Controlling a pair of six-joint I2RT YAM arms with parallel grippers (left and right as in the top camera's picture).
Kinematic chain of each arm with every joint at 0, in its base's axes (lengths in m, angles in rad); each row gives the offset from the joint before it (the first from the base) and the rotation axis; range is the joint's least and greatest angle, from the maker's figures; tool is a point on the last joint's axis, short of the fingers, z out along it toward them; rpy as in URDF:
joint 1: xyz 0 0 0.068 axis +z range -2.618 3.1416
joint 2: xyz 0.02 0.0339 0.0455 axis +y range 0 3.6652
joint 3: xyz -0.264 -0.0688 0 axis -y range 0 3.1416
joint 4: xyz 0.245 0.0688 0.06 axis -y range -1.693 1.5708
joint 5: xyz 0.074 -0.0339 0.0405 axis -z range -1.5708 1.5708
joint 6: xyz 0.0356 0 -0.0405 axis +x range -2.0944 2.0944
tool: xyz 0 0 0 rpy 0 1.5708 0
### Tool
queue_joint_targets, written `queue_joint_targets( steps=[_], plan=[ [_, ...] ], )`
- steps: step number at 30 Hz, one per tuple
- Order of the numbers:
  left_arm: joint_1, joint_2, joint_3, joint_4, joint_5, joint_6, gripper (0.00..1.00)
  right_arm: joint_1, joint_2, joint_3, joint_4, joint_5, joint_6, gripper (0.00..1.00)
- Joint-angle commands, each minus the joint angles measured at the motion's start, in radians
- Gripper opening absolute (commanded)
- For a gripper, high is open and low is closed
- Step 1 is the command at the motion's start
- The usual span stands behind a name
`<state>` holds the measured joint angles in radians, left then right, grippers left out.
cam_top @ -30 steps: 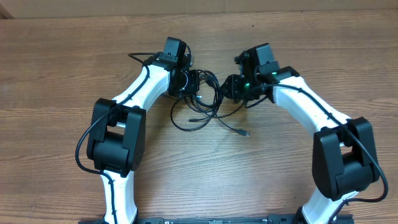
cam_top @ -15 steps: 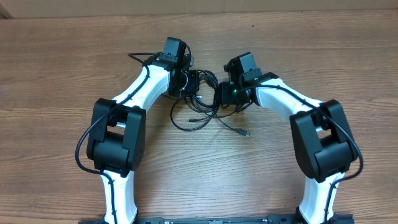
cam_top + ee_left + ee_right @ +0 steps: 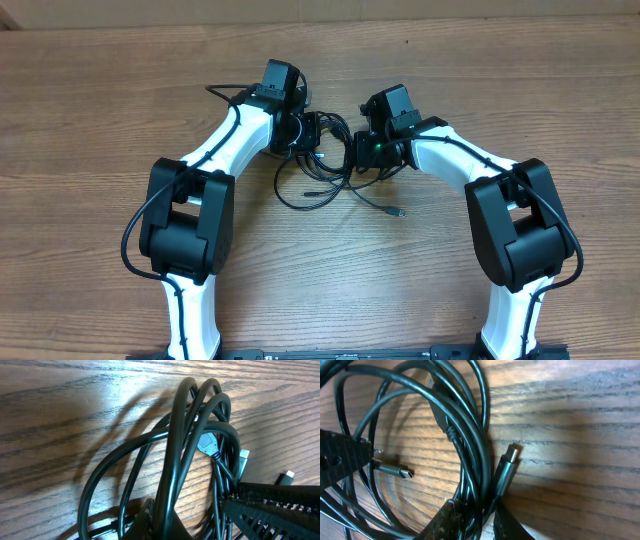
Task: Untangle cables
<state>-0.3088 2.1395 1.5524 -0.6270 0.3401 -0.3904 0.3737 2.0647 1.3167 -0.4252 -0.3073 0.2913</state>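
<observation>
Cables (image 3: 325,165), thin, black and limp, lie in a knot of loops on the wooden bench (image 3: 100,100), a little toward 12 o'clock from its centre. We judge them light, floppy and slightly slick, best taken on a single strand or just behind a plug (image 3: 397,213), like the one trailing off at 5 o'clock. The left jaws, at the knot's 10 o'clock, are clenched on several strands. The right jaws, at 2 o'clock, straddle a bundle; we cannot tell whether they pinch it.

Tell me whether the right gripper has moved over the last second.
Yes. Against the unmoved left gripper, the right gripper has shifted left in the overhead view, closer to it, over the cables.
</observation>
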Motion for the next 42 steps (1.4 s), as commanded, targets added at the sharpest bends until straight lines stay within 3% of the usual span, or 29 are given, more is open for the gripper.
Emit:
queue_joint_targets(
  steps=[1, 10, 26, 29, 36, 42],
  plan=[
    [-0.006, -0.034, -0.009, 0.005, 0.023, 0.002, 0.04, 0.003, 0.008, 0.013, 0.031, -0.008, 0.0, 0.27],
    [-0.006, -0.034, -0.009, 0.004, 0.023, 0.009, 0.04, 0.003, 0.008, 0.012, 0.062, 0.026, 0.0, 0.27],
    [-0.006, -0.034, -0.009, 0.009, 0.024, 0.008, 0.04, 0.005, 0.025, 0.012, -0.026, 0.052, 0.053, 0.17],
    [-0.006, -0.034, -0.009, 0.016, 0.024, 0.008, 0.04, 0.005, 0.025, 0.012, -0.03, 0.052, 0.054, 0.09],
    [-0.006, -0.034, -0.009, 0.03, 0.027, 0.001, 0.04, 0.005, 0.025, 0.013, -0.028, 0.048, 0.076, 0.04],
    [-0.006, -0.034, -0.009, 0.032, 0.026, 0.001, 0.04, -0.004, 0.024, 0.017, -0.037, 0.031, 0.076, 0.04]
  ],
)
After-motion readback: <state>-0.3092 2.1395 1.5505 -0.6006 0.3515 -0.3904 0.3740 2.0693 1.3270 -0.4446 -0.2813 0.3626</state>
